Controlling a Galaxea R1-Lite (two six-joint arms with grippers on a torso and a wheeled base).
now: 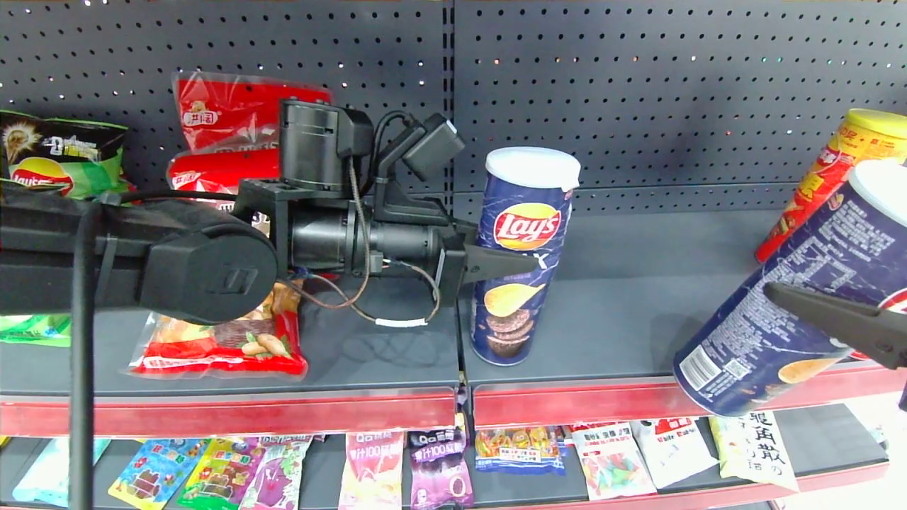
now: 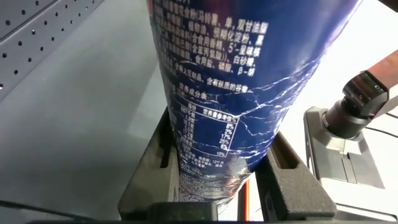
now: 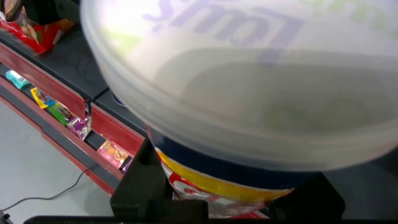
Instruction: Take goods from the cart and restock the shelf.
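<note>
Slanting across the red front edge of the shelf (image 1: pixel 623 312) at its right end, the tilted blue can (image 1: pixel 786 276) is nearest. Its long axis runs from the base, low and toward the left, up to the white lid at the right. The right gripper (image 3: pixel 230 190) is clamped on it, a black finger pressed to each side of the body.

Farther in, about midway along the shelf and just right of the seam between its two panels, the upright blue can (image 1: pixel 528 212) stands on its base, not far from the front edge. Its long axis is vertical, with the white lid on top and the printed front facing outward. The left gripper (image 2: pixel 219 177) is closed on its middle, fingers tight against both sides.

On the left panel a flat red bag (image 1: pixel 220 347) lies near the front edge. Behind it, red bags (image 1: pixel 234 120) lean on the pegboard (image 1: pixel 673 92), with a green bag (image 1: pixel 57 159) at the left end. At the back right end, a red-and-yellow can (image 1: pixel 843 163) leans with its yellow lid uppermost.
</note>
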